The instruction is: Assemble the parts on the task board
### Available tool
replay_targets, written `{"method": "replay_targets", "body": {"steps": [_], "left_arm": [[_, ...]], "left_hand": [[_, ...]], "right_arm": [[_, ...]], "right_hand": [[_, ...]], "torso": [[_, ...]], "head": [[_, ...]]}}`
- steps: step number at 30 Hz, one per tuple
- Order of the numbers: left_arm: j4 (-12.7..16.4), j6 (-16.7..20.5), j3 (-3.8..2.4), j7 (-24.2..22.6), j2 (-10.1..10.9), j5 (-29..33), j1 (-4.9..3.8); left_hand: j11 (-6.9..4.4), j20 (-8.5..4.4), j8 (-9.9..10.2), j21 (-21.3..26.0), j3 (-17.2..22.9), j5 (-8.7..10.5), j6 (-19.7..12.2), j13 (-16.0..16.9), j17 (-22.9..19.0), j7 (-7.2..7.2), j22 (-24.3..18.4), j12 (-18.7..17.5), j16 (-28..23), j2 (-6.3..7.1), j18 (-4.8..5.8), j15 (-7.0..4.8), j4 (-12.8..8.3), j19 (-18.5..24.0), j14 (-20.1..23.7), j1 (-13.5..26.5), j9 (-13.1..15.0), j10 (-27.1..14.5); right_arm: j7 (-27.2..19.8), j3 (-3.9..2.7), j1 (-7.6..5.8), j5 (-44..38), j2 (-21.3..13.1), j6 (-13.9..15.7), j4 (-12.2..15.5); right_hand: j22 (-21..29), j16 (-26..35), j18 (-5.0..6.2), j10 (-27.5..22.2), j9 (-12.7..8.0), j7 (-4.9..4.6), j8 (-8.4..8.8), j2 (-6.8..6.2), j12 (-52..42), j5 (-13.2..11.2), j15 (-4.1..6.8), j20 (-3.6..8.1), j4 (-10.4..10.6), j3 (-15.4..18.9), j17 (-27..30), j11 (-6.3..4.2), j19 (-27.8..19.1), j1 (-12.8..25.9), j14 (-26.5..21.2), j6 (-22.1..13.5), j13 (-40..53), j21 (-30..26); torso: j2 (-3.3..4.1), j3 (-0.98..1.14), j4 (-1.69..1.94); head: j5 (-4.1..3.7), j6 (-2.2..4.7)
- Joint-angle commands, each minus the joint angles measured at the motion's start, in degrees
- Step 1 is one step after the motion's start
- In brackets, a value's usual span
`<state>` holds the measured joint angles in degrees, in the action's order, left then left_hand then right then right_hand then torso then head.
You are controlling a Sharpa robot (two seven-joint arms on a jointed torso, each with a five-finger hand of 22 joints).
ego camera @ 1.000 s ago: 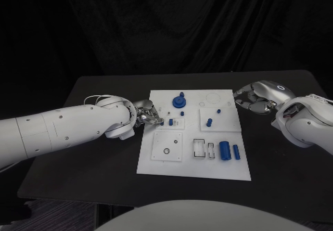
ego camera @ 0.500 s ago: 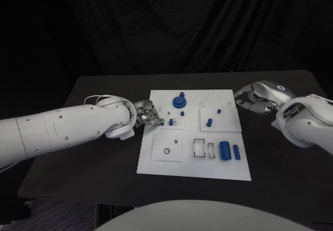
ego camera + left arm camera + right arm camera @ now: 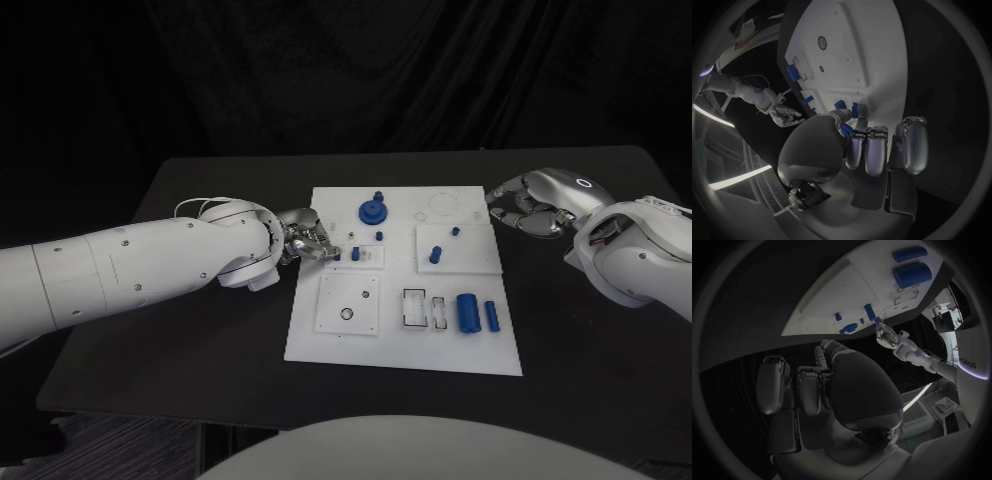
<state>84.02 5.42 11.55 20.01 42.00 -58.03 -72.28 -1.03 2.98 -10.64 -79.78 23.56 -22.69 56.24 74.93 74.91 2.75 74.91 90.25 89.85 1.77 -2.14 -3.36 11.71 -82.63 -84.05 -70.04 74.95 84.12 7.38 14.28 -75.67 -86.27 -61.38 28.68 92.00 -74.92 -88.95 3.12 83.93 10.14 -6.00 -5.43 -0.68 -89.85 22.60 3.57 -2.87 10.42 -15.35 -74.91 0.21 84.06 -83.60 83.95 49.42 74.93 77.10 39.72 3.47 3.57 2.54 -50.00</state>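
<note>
One small blue peg [image 3: 846, 130] pinched at my left hand [image 3: 304, 241] fingertips, just inside board [image 3: 402, 345] left edge, slot block just beyond fingers. My right hand [image 3: 522, 210] curled, empty, beside board's far right corner, farther off.

Non-task stuff from where I sit: pretty much just the black desk [image 3: 188, 330] under everything, a plain dark matte top with rounded-looking corners. Behind its far edge hangs a black curtain [image 3: 346, 70] with soft folds. Past the desk's near corners I can see a bit of dark floor [image 3: 116, 450].
</note>
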Motion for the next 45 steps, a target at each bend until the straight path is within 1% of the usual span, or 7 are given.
{"method": "replay_targets", "body": {"steps": [1, 6, 12, 18, 31, 37, 45], "left_arm": [[-0.1, -3.3, 0.6, 1.6, -0.1, 0.2, 0.63], [-0.4, -3.1, 0.6, 1.4, -0.2, 0.2, 0.63], [-0.7, -3.1, 0.6, 1.4, -0.2, 0.2, 0.63], [-1.0, -3.2, 0.6, 1.4, -0.2, 0.2, 0.63], [-1.3, -0.8, 0.6, -0.8, -0.1, 0.2, 0.65], [-0.8, 6.1, 0.6, -6.6, 0.6, -2.2, 0.64], [0.5, 20.2, 0.58, -16.5, 2.5, -16.1, 0.17]], "left_hand": [[-0.13, -0.1, -0.1, 0.3, 0.0, 2.37, 0.2, 15.1, 15.1, -0.15, 11.3, -0.2, 0.1, -0.23, -0.7, -0.27, 0.6, 0.2, -5.9, 1.2, 1.0, 5.9], [0.34, 0.17, 1.1, 0.5, -3.0, 9.96, -0.1, 15.1, 15.1, 0.4, 11.3, -0.2, 0.1, -0.57, -0.69, 0.11, 4.1, 0.2, -5.9, 5.5, -0.2, 5.9], [1.04, 0.78, 3.4, 0.6, -10.9, 14.57, 0.0, 15.1, 15.1, 1.15, 11.3, -0.2, 0.1, -1.53, -0.71, 0.71, 5.0, 0.2, -5.9, 14.1, -3.0, 5.9], [1.24, 0.98, 4.2, 0.8, -15.4, 17.55, 0.0, 15.1, 15.1, 1.35, 11.2, -0.2, 0.1, -3.29, -0.77, 0.89, 5.1, 0.3, -5.9, 18.4, -4.0, 5.9], [1.14, 1.0, 3.1, 0.7, -19.3, 17.94, 0.8, 15.1, 15.1, 1.17, 11.3, -0.2, 0.1, -6.21, -0.74, 0.88, 5.1, 0.2, -5.9, 21.3, -3.0, 5.9], [0.72, 0.66, 0.0, -0.4, -22.1, 15.19, 0.1, 15.1, 15.1, 0.72, 11.6, -0.2, 0.1, -7.02, -0.49, 0.51, 5.0, -0.6, -5.9, 20.0, 0.3, 5.9], [0.31, 0.3, -3.9, 0.1, -25.3, 13.38, -0.9, 15.1, 15.1, 0.24, 11.4, -0.2, 0.1, -5.98, -0.62, 0.17, 4.9, -0.3, -5.9, 13.6, 1.4, 5.9]], "right_arm": [[1.0, -0.03, 0.16, -0.2, 0.0, -0.3, 0.1], [1.0, -0.03, 0.16, -0.2, 0.0, -0.3, 0.1], [1.1, -0.03, 0.16, -0.2, 0.1, -0.5, 0.0], [1.2, -0.03, 0.17, -0.2, 0.1, -0.5, 0.0], [1.2, -0.03, 0.21, -0.2, 0.1, -0.7, 0.0], [1.1, -0.03, 0.22, -0.2, -0.1, -0.5, 0.1], [1.0, -0.03, 0.22, -0.2, -0.5, -0.1, 0.4]], "right_hand": [[-11.1, 0.1, -0.13, 6.1, -0.1, 0.01, 0.36, -0.1, -0.1, 0.4, -0.34, -0.15, 0.1, -0.3, -14.1, 0.25, 0.7, 0.5, 5.7, 0.5, 15.1, -0.2], [-11.1, 0.1, -0.13, 6.1, -0.1, 0.01, 0.36, -0.1, -0.1, 0.4, -0.34, -0.15, 0.1, -0.3, -14.1, 0.25, 0.7, 0.5, 5.7, 0.5, 15.1, -0.2], [-11.1, 0.1, -0.13, 6.1, -0.1, 0.01, 0.36, -0.1, -0.1, 0.4, -0.34, -0.15, 0.1, -0.3, -14.1, 0.25, 0.7, 0.5, 5.7, 0.5, 15.1, -0.2], [-11.1, 0.2, -0.09, 6.1, -0.1, -0.01, 0.4, -0.14, -0.1, 0.4, -0.35, -0.16, 0.1, -0.4, -14.0, 0.26, 0.6, 0.6, 5.7, 0.5, 15.1, -0.4], [-11.1, 0.2, -0.09, 6.1, -0.1, -0.01, 0.4, -0.14, -0.1, 0.4, -0.35, -0.16, 0.1, -0.4, -14.0, 0.26, 0.6, 0.6, 5.7, 0.5, 15.1, -0.4], [-11.1, 0.2, -0.09, 6.1, -0.1, -0.01, 0.4, -0.14, -0.1, 0.4, -0.35, -0.16, 0.1, -0.4, -14.0, 0.26, 0.6, 0.6, 5.7, 0.5, 15.1, -0.4], [-11.0, 0.3, -0.07, 6.1, -0.1, -0.01, 0.42, -0.15, -0.1, 0.4, -0.36, -0.17, 0.0, -0.5, -14.0, 0.27, 0.6, 0.7, 5.7, 0.5, 15.1, -0.5]], "torso": [[0.03, 0.0, -0.03], [0.01, 0.02, 0.01], [0.02, 0.01, -0.09], [0.01, 0.04, -0.11], [-0.01, 0.0, 0.0], [0.01, 0.0, -0.01], [0.02, 0.0, -0.03]], "head": [[-0.09, 0.0], [-0.1, 0.0], [-0.08, 0.0], [0.03, 0.0], [0.21, 0.0], [0.34, 0.0], [0.28, 0.0]]}}
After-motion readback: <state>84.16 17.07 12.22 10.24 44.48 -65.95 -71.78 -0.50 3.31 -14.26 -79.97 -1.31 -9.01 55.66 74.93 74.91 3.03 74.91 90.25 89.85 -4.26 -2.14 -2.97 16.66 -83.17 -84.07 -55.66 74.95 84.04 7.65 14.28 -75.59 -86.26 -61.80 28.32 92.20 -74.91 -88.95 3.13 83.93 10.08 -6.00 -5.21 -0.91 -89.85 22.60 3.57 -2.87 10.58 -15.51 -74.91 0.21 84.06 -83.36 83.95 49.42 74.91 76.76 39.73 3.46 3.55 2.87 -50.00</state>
